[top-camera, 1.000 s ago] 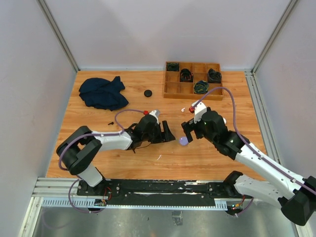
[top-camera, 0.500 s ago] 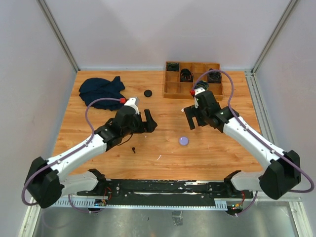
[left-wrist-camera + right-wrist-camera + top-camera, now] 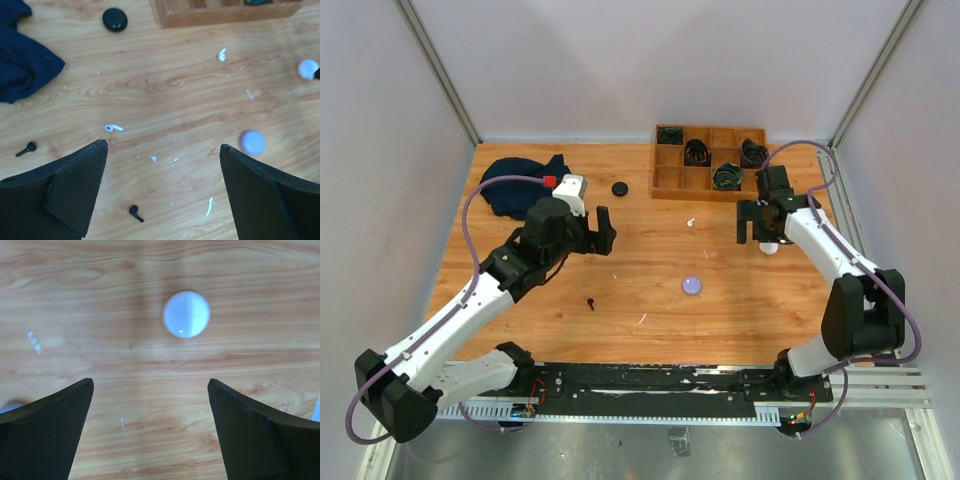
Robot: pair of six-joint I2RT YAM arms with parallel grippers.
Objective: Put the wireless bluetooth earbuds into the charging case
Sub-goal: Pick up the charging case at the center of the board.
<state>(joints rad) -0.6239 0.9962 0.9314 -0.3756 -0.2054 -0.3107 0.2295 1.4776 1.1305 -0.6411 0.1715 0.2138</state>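
Hovering both arms, nothing picked up yet. I'd call this the approach to a first pick. The left gripper (image 3: 162, 147) is spread wide with only bare table (image 3: 165, 100) between its fingers. The right gripper (image 3: 150, 382) is likewise released and empty.

Parts:
- Earbuds lie loose on the wood, none in a case.
- From the left wrist, a white earbud (image 3: 113, 128) lies just ahead of one finger and a black earbud (image 3: 135, 212) sits low between the fingers.
- A second black earbud (image 3: 26, 148) is off near the blue cloth (image 3: 25, 55).
- A second white earbud (image 3: 222, 54) is up near the wooden tray (image 3: 225, 15).
- The purple case (image 3: 252, 142) is just ahead of the other finger.
- The white case (image 3: 186, 314) is centred ahead of the right gripper.
- The black case (image 3: 114, 19) is on the far side, beside the tray.

Doing it well, my read:
- All three cases look shut from above, so a lid probably has to open first.
- The right arm is already lined up on the white one. Grip it by the rim so it can't skid on the wood.
- The buds are tiny and lie flat. Come straight down, fingers across the stem, and close slowly.
- Match bud colour to case.

Pose:
- Left arm has its elbow swung out to the near left and its forearm running diagonally forward. The wrist is pitched down and the gripper is high over the middle-left of the table.
- Right arm reaches forward along the right side. Its wrist points down at a slant near the tray's near corner.
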